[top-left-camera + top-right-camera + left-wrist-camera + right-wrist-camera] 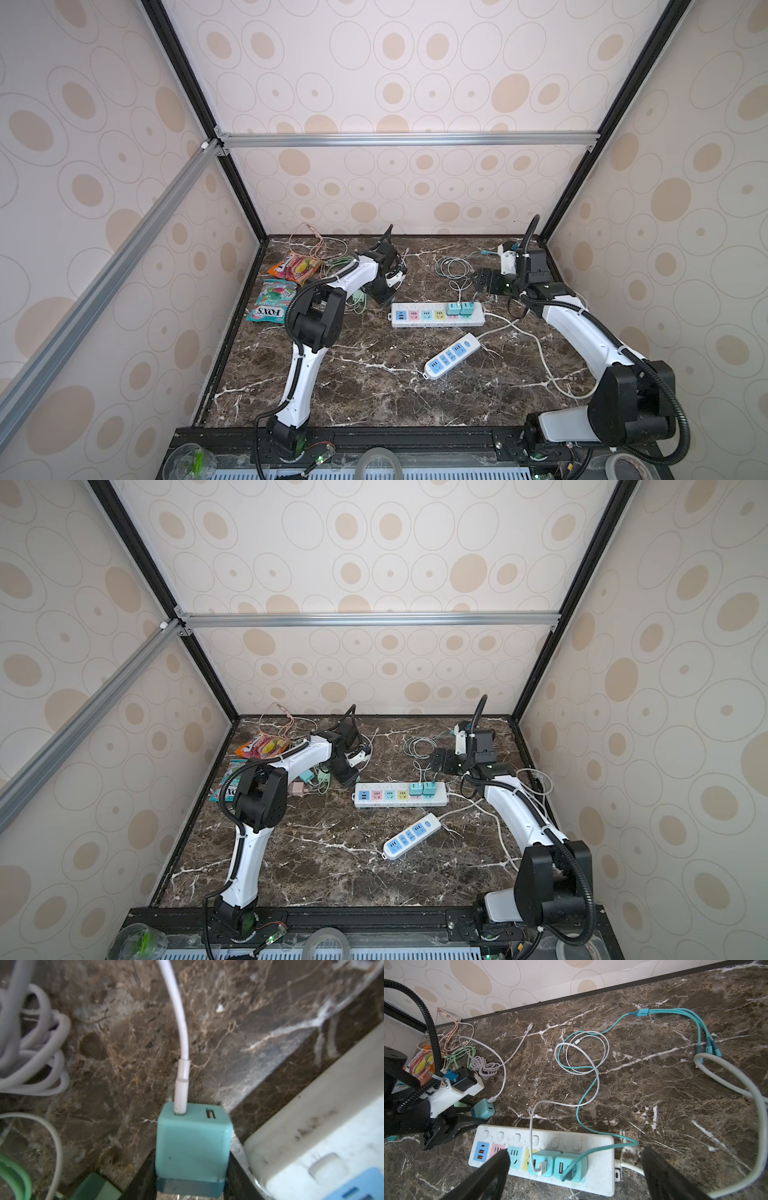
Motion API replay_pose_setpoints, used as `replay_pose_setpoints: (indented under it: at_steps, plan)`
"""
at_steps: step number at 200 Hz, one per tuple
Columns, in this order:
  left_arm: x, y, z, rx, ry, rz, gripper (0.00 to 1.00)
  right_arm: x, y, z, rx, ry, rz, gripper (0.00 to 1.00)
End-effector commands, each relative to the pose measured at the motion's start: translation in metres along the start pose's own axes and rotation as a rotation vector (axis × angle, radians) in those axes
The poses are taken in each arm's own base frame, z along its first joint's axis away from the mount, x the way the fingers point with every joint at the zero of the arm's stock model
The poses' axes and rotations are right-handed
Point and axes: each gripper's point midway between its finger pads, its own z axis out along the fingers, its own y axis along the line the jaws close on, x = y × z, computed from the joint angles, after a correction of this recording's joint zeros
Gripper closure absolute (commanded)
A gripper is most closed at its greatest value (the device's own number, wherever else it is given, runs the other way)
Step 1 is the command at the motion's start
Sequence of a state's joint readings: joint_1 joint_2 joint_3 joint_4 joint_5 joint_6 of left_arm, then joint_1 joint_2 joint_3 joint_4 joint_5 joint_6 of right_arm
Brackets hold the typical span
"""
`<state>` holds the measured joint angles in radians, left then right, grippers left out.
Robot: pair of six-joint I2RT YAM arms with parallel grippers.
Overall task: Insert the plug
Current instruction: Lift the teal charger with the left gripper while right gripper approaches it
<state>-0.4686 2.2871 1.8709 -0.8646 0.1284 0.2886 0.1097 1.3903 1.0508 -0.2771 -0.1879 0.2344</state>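
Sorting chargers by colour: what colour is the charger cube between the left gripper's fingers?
Teal; the charger cube shows best in the left wrist view.

Two power strips (436, 323) (452, 356) and two snack bags (295, 266) (272, 305).

Tabletop (374, 395), dark brown marble pattern with white veins, black edging; long white power strip (438, 323), coloured sockets, lying across the middle; small white power strip (452, 356), blue sockets, aslant nearer the front, apart from the long one; orange snack packet (294, 266) and green snack packet (270, 305) at far left; lilac cable bundle (483, 1066), green cable (340, 262) and pink cable (455, 1031) near them; teal multi-head cable (640, 1012) far right; teal charger cube (482, 1108) just beside the long strip's left end.
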Motion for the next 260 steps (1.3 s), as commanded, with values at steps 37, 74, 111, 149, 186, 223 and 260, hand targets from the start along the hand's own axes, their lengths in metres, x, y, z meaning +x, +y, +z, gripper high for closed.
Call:
replay_pose_setpoints:
  at_steps: [37,74,111,149,186,223,260]
  plan:
    - [-0.009,-0.001,-0.007,-0.016,-0.048,0.024,0.79,-0.006,0.011,-0.004,-0.074,-0.036,0.021,0.01]
    - [-0.018,-0.003,-0.025,-0.024,-0.153,-0.017,1.00,-0.008,0.014,-0.008,-0.084,-0.048,0.018,0.00]
    - [-0.014,-0.006,-0.038,-0.040,-0.239,-0.086,1.00,-0.004,0.020,-0.008,-0.126,-0.040,-0.015,0.01]
    - [-0.020,-0.012,-0.059,-0.027,-0.344,-0.189,1.00,0.001,0.023,-0.003,-0.143,0.013,0.023,0.06]
    - [-0.035,-0.030,-0.095,-0.031,-0.500,-0.155,1.00,0.005,0.056,-0.002,-0.325,0.086,0.043,0.08]
    - [-0.042,-0.043,-0.105,-0.016,-0.512,-0.098,1.00,0.006,0.078,0.003,-0.410,0.156,0.061,0.08]
    - [-0.047,-0.063,-0.107,-0.041,-0.507,0.046,1.00,0.010,0.096,0.007,-0.445,0.231,0.062,0.14]
